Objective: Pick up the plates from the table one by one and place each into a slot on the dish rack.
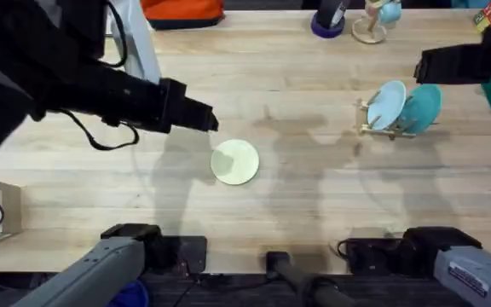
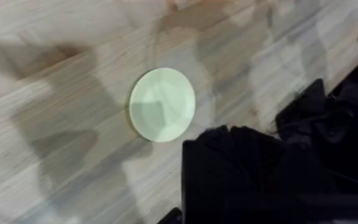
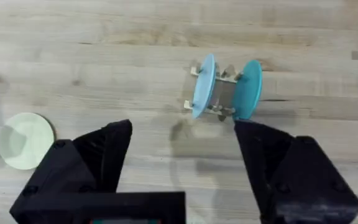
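Pale wood planks with visible grain make up the tabletop (image 1: 314, 196) I'm working over, crossed by soft shadows from both arms. On my overhead feed the pale cream-yellow round plate (image 1: 234, 162) lies flat near the middle of the table, touching nothing. My left gripper (image 1: 210, 121) reaches in from the left side and sits near that plate's upper left, clear of it; its fingers are closed. My left wrist feed shows the same cream-yellow plate (image 2: 162, 104) flat on the wood, just beyond the black bulk of the gripper.

Well to the right stands the small light-wood dish rack (image 1: 380, 126) with thin upright pegs. Two plates stand on edge in it: a light blue round plate (image 1: 387, 104) on the left and a teal round plate (image 1: 423, 107) beside it on the right. My right arm comes in from the right edge above the rack; its fingertips are hard to make out overhead. On the right wrist feed my right gripper (image 3: 182, 155) is spread wide, holding nothing, with the rack (image 3: 224, 93), the light blue plate (image 3: 204, 86) and the teal plate (image 3: 247, 88) beyond the gap between its fingers.
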